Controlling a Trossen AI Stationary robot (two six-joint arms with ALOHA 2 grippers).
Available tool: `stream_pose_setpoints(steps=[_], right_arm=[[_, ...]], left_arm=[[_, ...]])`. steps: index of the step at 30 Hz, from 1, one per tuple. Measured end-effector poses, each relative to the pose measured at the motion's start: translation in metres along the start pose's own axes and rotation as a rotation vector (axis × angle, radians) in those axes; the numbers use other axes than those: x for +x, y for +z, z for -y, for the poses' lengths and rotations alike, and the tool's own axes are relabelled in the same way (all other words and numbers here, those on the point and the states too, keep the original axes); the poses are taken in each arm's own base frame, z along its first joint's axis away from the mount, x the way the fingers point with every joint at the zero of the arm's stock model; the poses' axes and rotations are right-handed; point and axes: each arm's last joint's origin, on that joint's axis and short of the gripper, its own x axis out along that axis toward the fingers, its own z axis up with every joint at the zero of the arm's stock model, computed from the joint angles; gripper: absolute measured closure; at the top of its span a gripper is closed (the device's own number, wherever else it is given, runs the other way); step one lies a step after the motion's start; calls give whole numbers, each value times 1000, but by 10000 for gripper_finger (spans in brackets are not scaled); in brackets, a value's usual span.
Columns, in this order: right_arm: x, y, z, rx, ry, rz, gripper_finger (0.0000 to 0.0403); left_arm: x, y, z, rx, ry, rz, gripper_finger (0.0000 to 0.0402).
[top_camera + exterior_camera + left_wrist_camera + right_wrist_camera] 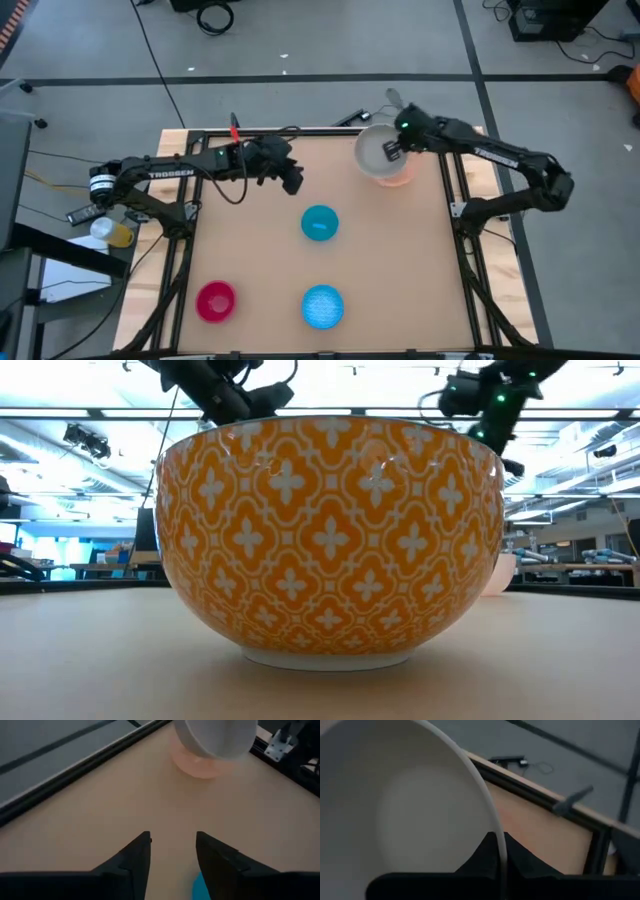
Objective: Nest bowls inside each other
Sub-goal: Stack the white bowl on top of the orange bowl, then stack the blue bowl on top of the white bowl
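My right gripper (390, 152) is shut on a white-grey bowl (376, 152) at the table's far right. The bowl sits tilted over a translucent peach-orange bowl (398, 178), which rests base down on the table (196, 766). I cannot tell whether the two bowls touch. My left gripper (293, 183) hangs open over the far middle of the table with nothing between its fingers (172, 837). Standing base down are a teal-blue bowl (320, 222) at the centre, a glittery light blue bowl (322, 305) near the front edge, and a magenta-red bowl (216, 300) at the near left. My right gripper pinches the white-grey bowl's rim (501, 851) on the side toward the table's right edge, one finger inside the bowl and one outside. The fingers slant down from the right. The bowl is tilted above the peach-orange bowl.
A large orange bowl with a white pattern (330, 540) stands right in front of the low camera and blocks most of that view. Black frame rails (455, 190) run along the table's left, right and far edges. Bare tabletop (250, 240) lies between the bowls.
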Motion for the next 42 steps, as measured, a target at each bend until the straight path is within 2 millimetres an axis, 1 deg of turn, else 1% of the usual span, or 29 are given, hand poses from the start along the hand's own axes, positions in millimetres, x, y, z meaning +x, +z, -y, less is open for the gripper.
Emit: stream_pose_setpoints(steps=[1,3,5,7,10,12,15,16,19,22,24,27,31,34,37,40,42], right_arm=[[3,-2,8,41,2,-10,393],[15,-14,21,104,11,-79,393],[23,-23,30,168,47,-123,393],[30,-32,34,213,69,-141,393],[43,-53,36,266,60,-194,390],[49,-56,37,324,73,-172,373],[57,-67,39,378,48,-191,329],[58,-68,40,392,47,-189,314],[58,-67,40,403,69,-193,269],[50,-61,40,410,114,-170,228],[40,-54,40,415,138,-122,204],[19,-43,40,419,184,-32,177],[-9,-31,37,388,263,98,164],[-23,-27,35,363,298,166,165],[-30,-24,29,300,391,214,166],[-34,-22,18,204,534,225,167],[-35,-21,10,163,582,238,167]], left_arm=[[0,-1,1,0,-8,-2,240],[-1,-2,4,-6,-20,-8,240],[-1,-3,6,-2,-28,-11,240],[-1,-4,8,2,-32,-11,240],[-2,-6,12,5,-43,-15,240],[-2,-6,14,-3,-50,-18,240],[-3,-7,15,-8,-54,-19,240],[-3,-7,15,-10,-53,-20,240],[-3,-8,17,-43,-57,-29,240],[-11,-11,16,-62,-96,-76,240],[-23,-12,15,-77,-101,-117,240],[-44,-22,13,-110,-77,-213,240],[-75,-47,16,-128,-36,-414,240],[-93,-73,20,-87,19,-581,243],[-104,-102,30,-44,-38,-721,248],[-113,-132,42,-6,-119,-867,254],[-120,-150,48,22,-128,-924,257]])
